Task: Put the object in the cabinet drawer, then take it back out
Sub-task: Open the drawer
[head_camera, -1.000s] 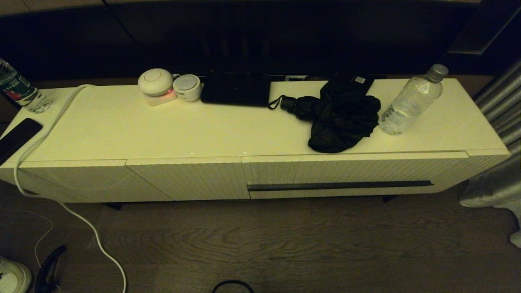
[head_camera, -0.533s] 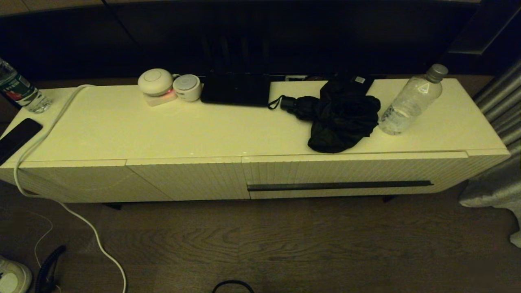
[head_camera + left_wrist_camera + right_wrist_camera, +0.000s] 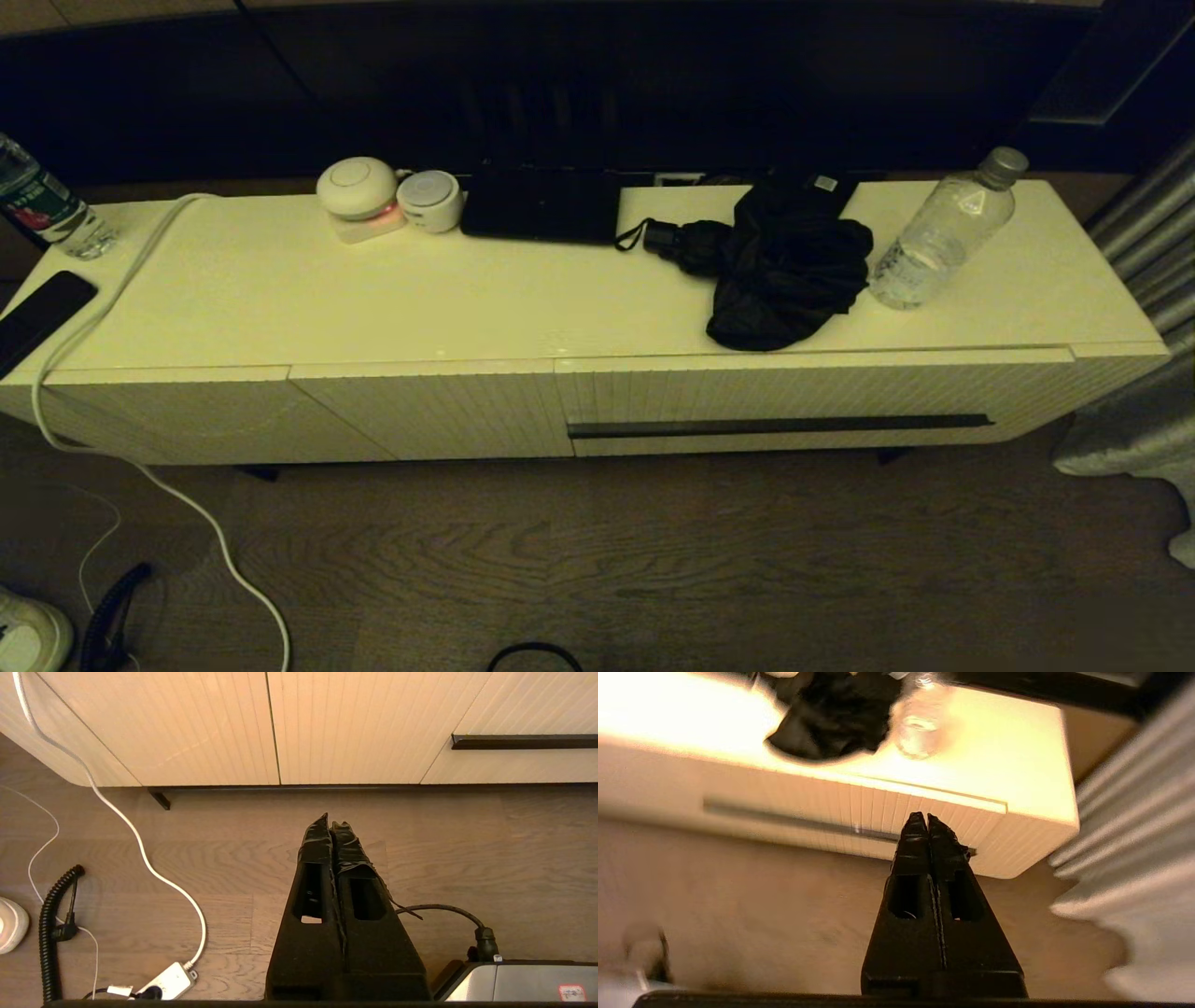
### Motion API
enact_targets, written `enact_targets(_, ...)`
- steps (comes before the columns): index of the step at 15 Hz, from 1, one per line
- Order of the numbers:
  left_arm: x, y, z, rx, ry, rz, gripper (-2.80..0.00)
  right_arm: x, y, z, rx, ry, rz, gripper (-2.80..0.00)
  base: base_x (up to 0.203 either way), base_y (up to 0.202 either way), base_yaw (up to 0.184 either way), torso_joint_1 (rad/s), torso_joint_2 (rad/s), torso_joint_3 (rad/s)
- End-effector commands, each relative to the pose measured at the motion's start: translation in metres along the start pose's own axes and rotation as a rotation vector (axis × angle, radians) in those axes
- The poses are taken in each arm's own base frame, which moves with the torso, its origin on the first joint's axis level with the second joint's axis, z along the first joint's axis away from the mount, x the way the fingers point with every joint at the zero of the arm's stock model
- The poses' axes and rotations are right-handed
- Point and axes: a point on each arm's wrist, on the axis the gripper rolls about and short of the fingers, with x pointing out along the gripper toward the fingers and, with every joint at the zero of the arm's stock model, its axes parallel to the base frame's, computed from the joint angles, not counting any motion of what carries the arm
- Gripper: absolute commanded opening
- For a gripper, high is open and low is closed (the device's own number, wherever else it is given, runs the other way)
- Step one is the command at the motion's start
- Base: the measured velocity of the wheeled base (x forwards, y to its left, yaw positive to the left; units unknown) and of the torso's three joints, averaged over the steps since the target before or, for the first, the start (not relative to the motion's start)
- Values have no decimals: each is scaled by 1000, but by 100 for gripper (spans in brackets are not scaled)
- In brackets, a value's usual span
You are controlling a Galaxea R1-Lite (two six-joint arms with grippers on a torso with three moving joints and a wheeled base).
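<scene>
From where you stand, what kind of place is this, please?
Probably a home living room or bedroom. A long low cream cabinet stands on a wood floor, with an umbrella, a water bottle and a phone on it, and a curtain hangs beside it.

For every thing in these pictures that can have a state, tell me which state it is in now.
cabinet drawer: fully closed.
clear bottle: upright on the cabinet top, cap on.
black umbrella: folded and crumpled, lying beside the bottle.
phone: screen dark.
left gripper: shut, empty, over the floor.
right gripper: shut, empty, in front of the drawer.
</scene>
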Motion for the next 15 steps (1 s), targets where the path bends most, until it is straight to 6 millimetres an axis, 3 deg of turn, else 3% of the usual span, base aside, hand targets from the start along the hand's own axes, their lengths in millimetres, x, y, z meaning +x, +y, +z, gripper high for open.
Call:
enact_targets(1,0,0,0,0,-2,1,-280,44,-5,25,-202,171,104,-280,0,0,0,0,0,0)
enact_targets(3,0,0,0,0,-2,1,-280,64,-4,20,-407,298,215,-280,0,0,0,0,0,0)
enact_targets(8,0,0,0,0,0,1,-280,122,0,3,-666,502,398,-280,0,0,0,0,0,0)
enact_targets(13,0,0,0,0,-1,1,-280,163,8,-38,-960,631,661,-280,0,0,0,0,0,0)
enact_targets(15,0,0,0,0,-1,1,-280,174,17,-57,-1002,639,751,-280,0,0,0,0,0,0)
